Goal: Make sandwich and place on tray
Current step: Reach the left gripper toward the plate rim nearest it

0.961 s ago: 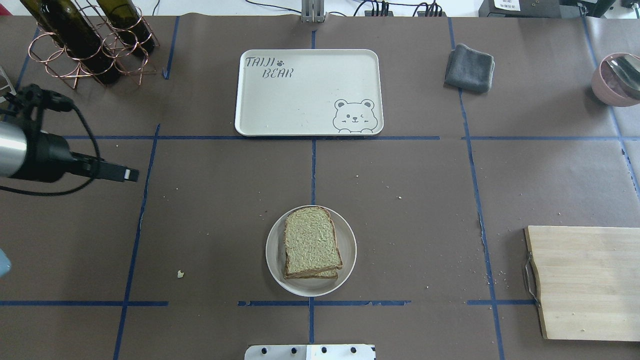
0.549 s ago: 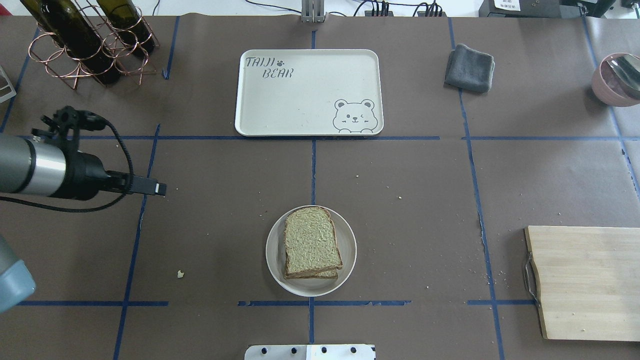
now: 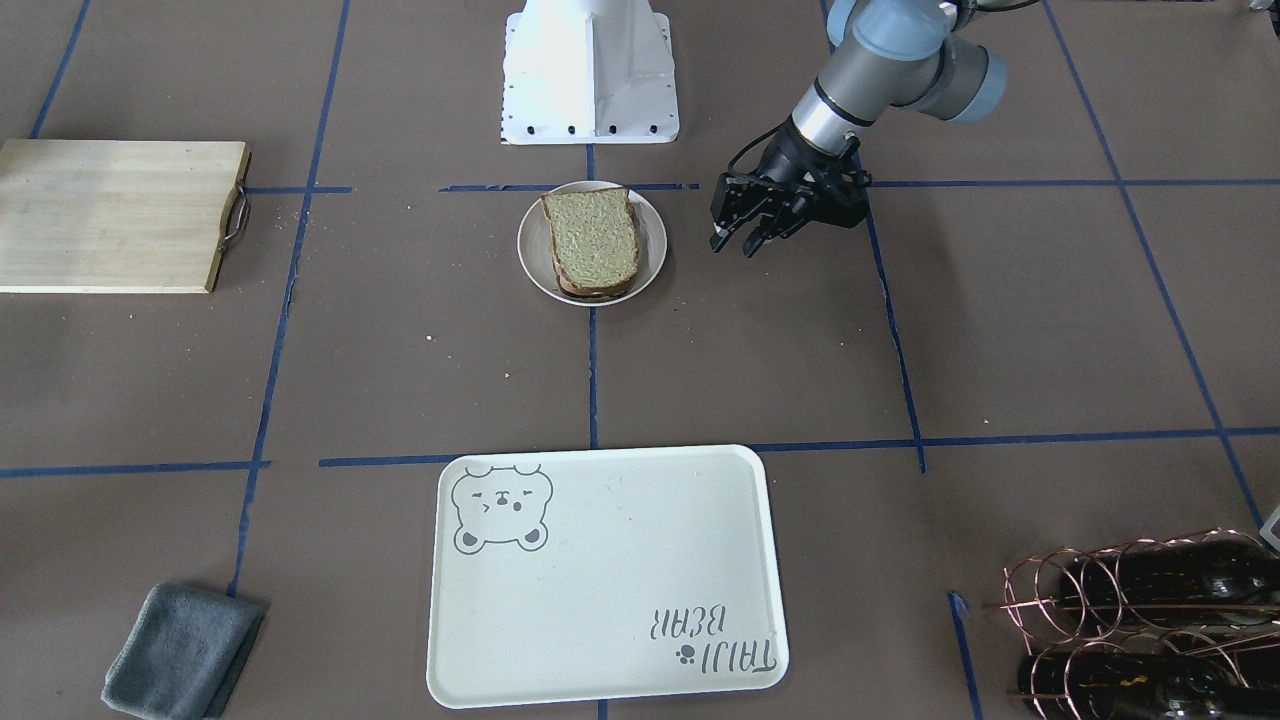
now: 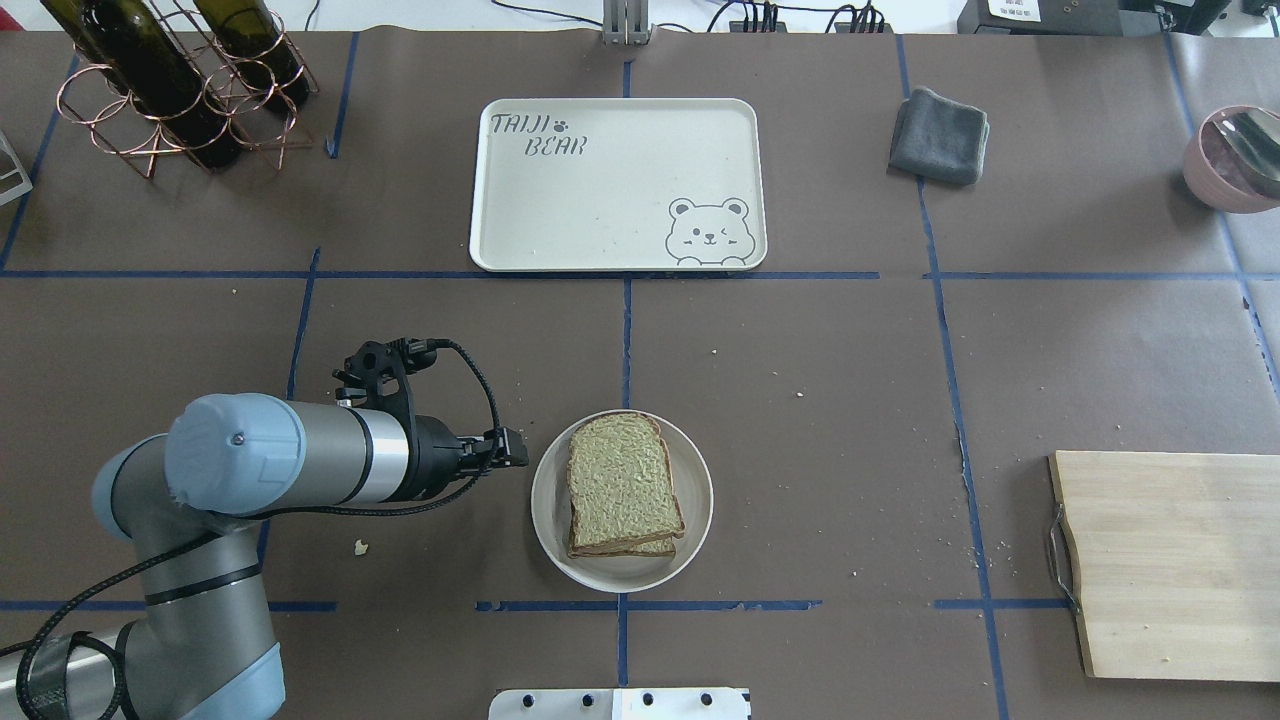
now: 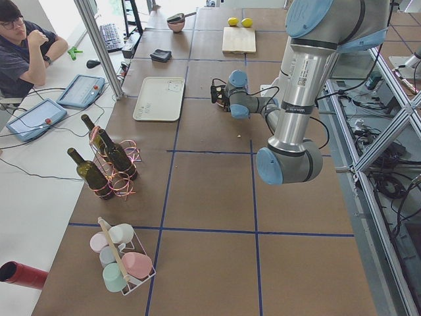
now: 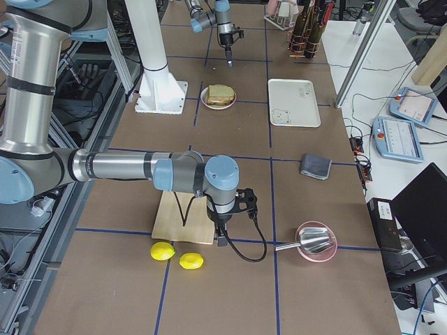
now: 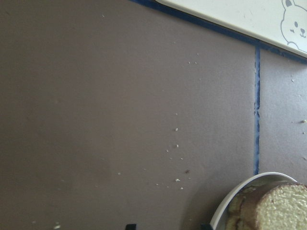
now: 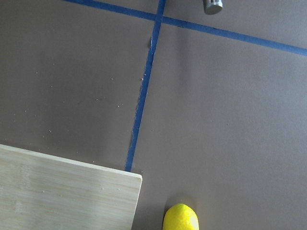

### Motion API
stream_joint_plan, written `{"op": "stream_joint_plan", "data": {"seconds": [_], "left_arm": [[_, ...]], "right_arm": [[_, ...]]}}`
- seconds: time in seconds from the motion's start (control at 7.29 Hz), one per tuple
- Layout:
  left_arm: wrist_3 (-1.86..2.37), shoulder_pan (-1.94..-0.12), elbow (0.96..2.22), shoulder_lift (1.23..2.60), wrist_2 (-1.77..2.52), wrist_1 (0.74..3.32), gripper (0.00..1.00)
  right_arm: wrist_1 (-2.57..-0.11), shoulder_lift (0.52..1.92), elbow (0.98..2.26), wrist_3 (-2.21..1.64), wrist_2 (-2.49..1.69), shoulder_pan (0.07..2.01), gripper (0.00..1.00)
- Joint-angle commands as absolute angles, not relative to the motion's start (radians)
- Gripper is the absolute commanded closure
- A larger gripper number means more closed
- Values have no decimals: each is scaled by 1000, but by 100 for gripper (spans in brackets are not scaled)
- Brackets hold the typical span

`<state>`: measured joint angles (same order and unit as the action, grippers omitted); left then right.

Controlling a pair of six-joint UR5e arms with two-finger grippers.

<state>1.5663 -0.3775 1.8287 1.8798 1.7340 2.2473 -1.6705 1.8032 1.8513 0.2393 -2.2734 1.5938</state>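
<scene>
Scanning the brown, blue-taped table [image 4: 800,340], we are seeing the sandwich [image 4: 622,482] sitting on a plate [image 4: 700,520] near the robot's edge and the tray [image 4: 600,200] lying toward the operators' edge. The left gripper [image 3: 732,245] is hovering beside the plate, spread wide and empty. We cannot tell the right gripper's [image 6: 221,237] state.

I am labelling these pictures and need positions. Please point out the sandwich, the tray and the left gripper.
sandwich [image 4: 622,480]: overhead exterior view, middle of the top bread slice.
tray [image 4: 610,190]: overhead exterior view, bare middle of its surface.
left gripper [image 3: 733,246]: exterior front-facing view, midway between its fingertips.
</scene>
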Motion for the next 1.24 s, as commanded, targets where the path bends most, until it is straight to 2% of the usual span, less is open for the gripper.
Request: {"op": "stream_joint_plan", "data": {"seconds": [0.0,0.55,0.82,0.96,1.1], "left_arm": [[1578,-333,1812,1899,1712,2247,49],[1580,-293,1753,1936,1657,2253,55],[1615,-272,1740,1937,1654,2255,77],[1624,-256,1738,1939,1655,2255,79],[1626,-256,1740,1942,1655,2255,85]], "right_arm": [[-1672,1801,1850,239,-2272,1594,0],[-1671,1799,1850,239,-2272,1594,0],[-1671,1799,1844,239,-2272,1594,0],[-1671,1799,1844,241,-2272,1594,0],[-1671,1799,1844,241,-2272,1594,0]]}}
